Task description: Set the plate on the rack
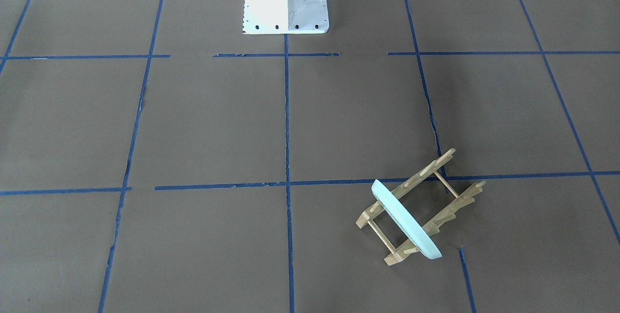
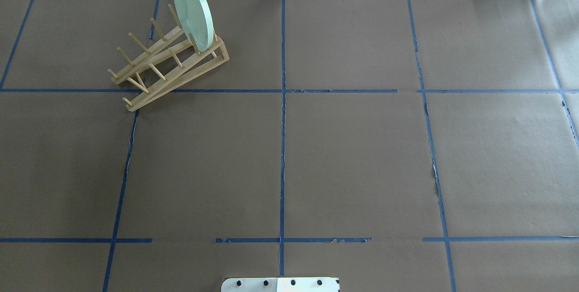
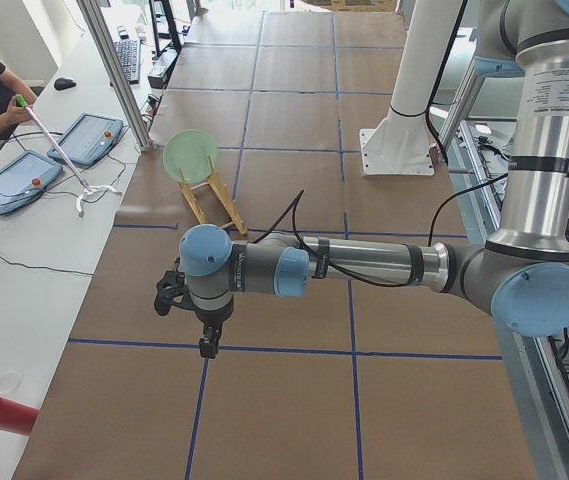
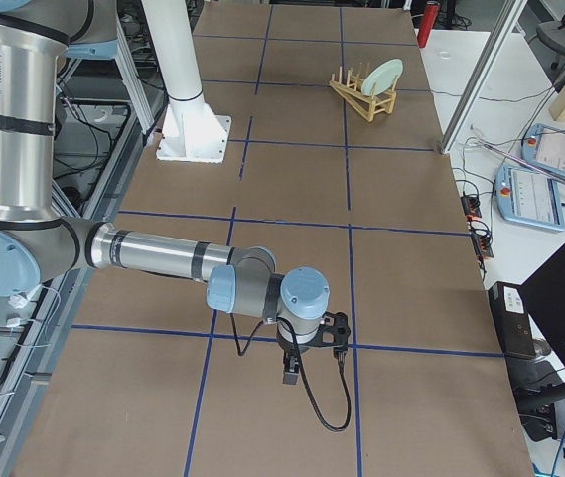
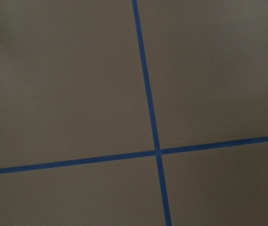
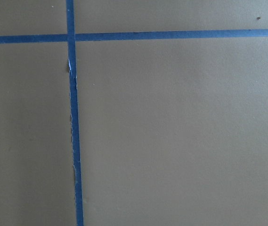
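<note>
Where the brown paper-covered counter nears its far edge on the robot's left side, a small light-wood rack sits at a slant to the blue tape lines that divide the surface into squares. A round, pale mint-green plate stands on its edge in the rack. It is held between the upright pegs across both rails, at the end of the rack closest to the far edge, and it leans slightly. From the camera facing the robot, the plate shows as a thin tilted disc crossing the rack. Neither arm touches the plate. The left arm reaches out level over the left end of the counter, well apart from the rack. Its tool points straight down above a tape line, and I cannot tell whether its fingers are apart or together. The left wrist camera shows only bare brown paper and a crossing of blue tape. At the middle of the near edge stands the robot's white base. Further right, the right arm stretches out level over the right end of the counter. Its tool also points down close to a tape line, and here too I cannot tell how its fingers stand. The right wrist camera shows only brown paper and another tape crossing.
</note>
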